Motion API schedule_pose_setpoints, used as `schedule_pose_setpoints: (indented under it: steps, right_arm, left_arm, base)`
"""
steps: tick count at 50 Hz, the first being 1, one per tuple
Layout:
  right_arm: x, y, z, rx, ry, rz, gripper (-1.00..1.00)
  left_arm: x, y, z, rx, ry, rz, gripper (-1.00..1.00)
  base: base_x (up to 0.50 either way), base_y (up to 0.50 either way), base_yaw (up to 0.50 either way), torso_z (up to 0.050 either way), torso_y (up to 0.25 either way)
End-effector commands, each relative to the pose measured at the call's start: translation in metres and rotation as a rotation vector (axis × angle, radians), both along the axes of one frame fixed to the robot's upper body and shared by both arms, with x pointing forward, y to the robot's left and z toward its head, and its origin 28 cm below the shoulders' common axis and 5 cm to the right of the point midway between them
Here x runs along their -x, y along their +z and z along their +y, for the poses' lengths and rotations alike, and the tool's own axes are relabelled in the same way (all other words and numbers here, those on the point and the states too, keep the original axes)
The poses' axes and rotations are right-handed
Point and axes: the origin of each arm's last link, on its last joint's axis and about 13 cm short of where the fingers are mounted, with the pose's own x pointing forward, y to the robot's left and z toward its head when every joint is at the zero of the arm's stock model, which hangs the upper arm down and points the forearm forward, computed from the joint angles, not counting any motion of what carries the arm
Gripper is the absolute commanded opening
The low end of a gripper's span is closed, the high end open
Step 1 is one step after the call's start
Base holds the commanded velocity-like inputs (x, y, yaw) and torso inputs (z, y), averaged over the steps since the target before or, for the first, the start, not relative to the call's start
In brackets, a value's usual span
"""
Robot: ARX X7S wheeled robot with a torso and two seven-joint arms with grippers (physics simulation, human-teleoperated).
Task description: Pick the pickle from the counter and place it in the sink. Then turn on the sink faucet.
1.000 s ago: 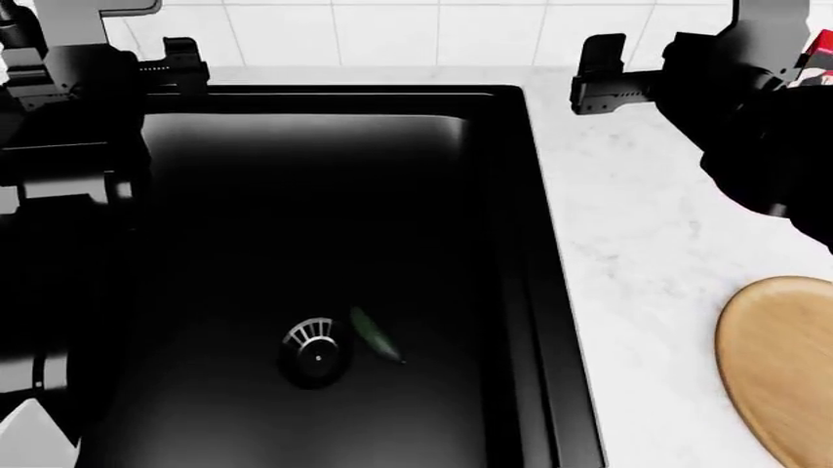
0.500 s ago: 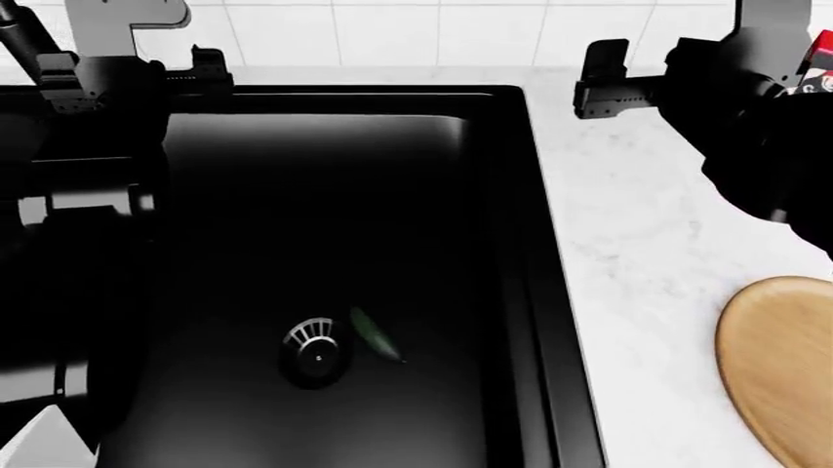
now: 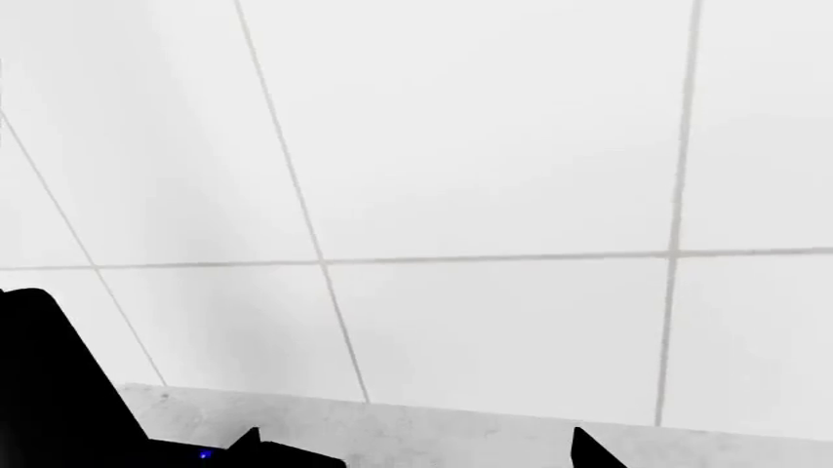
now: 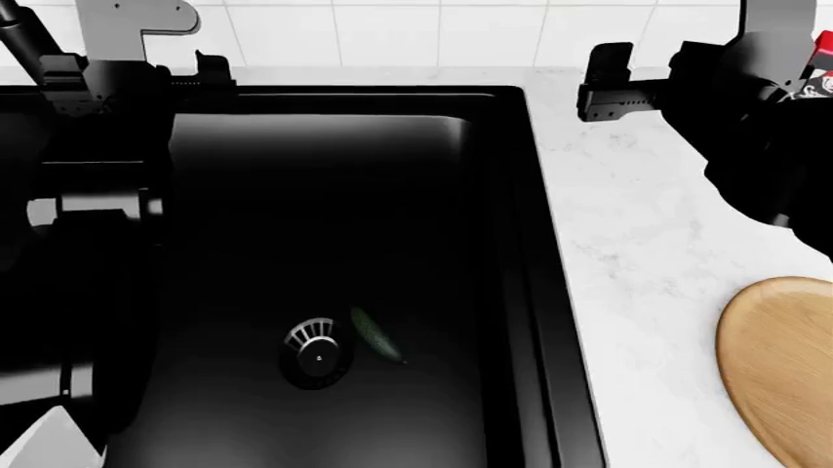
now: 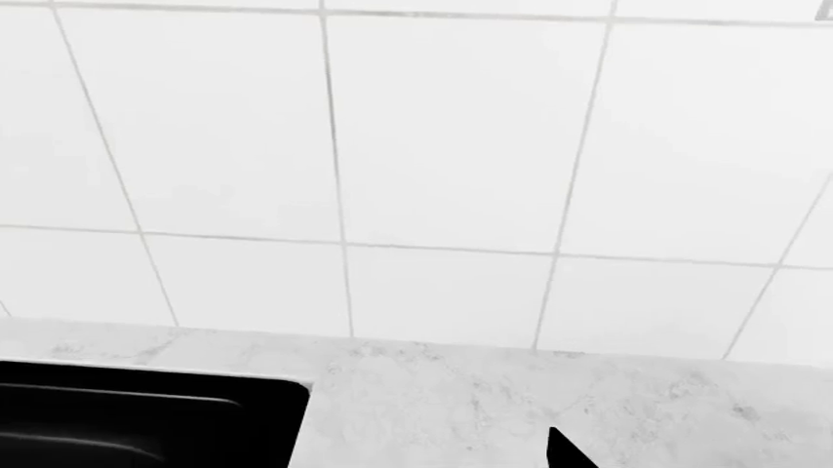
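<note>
Down in the sink (image 4: 430, 127) basin, the pickle (image 4: 376, 336) lies just beside the drain strainer (image 4: 316, 353); placing looks done. Faucet step in hand. Sink faucet (image 4: 23, 39) barely shows at the far-left corner. Left gripper (image 4: 137, 68) near it, nothing held; spread unclear. Right gripper (image 4: 638, 83) empty over the bench (image 4: 651, 253), opening unclear. Next: left fingers reach the lever.

Head view: both arms raised and extended forward. The left gripper (image 4: 137, 63) sits at the end of the bulky black left arm, its fingers (image 4: 209, 66) set apart with nothing between them. The right gripper (image 4: 638, 78) extends from the black right forearm, fingers (image 4: 606, 60) likewise parted and empty. In each wrist view only dark fingertips (image 3: 592, 450) show.
</note>
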Motion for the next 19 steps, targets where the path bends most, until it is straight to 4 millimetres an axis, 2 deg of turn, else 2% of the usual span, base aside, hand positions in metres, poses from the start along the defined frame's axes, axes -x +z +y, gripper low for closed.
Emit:
schedule_pose_setpoints:
  steps: [1,19]
  right_arm:
    - [-0.0007,-0.0016,-0.0001,0.000,0.001,0.002,1.00]
    - [-0.0004,-0.0010,-0.0007,0.005,-0.005,0.001,1.00]
  left_arm:
    - [-0.0071,-0.0105,-0.0480,0.077,-0.232,0.036,1.00]
    - [-0.0077,-0.0095,-0.0529,0.077,-0.266,0.033,1.00]
  base:
    - [0.00,0.00,-0.01,0.000,0.000]
    - [0.00,0.00,-0.01,0.000,-0.001]
